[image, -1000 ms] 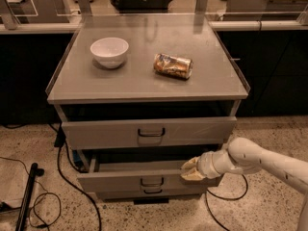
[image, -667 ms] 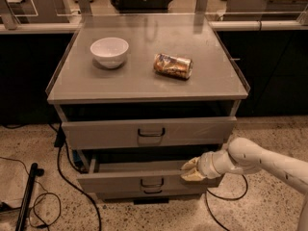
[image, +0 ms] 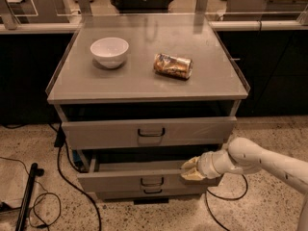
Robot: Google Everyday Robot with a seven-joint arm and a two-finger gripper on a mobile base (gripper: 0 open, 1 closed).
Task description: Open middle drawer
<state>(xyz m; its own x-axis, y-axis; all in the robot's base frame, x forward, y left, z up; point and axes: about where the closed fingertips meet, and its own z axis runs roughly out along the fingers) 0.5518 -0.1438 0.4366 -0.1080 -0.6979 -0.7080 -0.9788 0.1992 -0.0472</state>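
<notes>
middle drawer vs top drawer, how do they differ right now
The top drawer has the taller, wider front; the middle drawer has a lower, narrower one. The middle drawer is pulled out, inner rim showing; the top drawer shows only a dark gap above. The tool sits at the middle drawer's right upper edge, away from the top drawer. Both are grey with dark loop handles.

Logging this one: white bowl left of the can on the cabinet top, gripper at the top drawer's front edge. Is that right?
Not quite. The camera view shows the gripper at the right end of the front of the middle drawer, below the top drawer. The white bowl does sit left of the can on the cabinet top.
</notes>
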